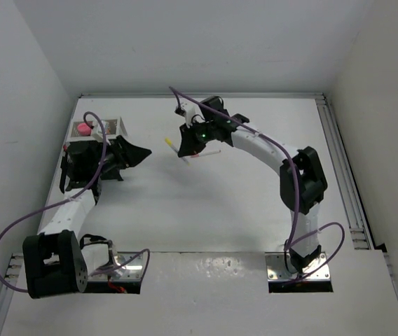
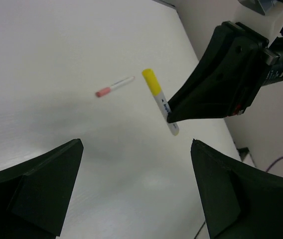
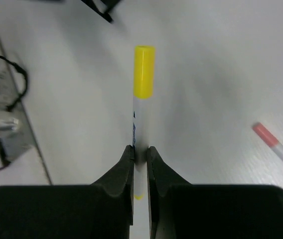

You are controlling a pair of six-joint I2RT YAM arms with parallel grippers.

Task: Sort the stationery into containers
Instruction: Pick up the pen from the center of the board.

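My right gripper is shut on a white marker with a yellow cap, gripping its barrel with the cap pointing away from the wrist. In the top view the marker pokes out left of the right gripper at the table's back middle. A thin white pen with a pink cap lies flat on the table just beside it. My left gripper stands wide open with nothing between its fingers, facing the marker and the pink-capped pen. A white container stands at the back left, behind the left gripper.
A pink piece lies inside the white container. Purple cables loop round both arms. White walls close in the table on the left, back and right. A metal rail runs along the right edge.
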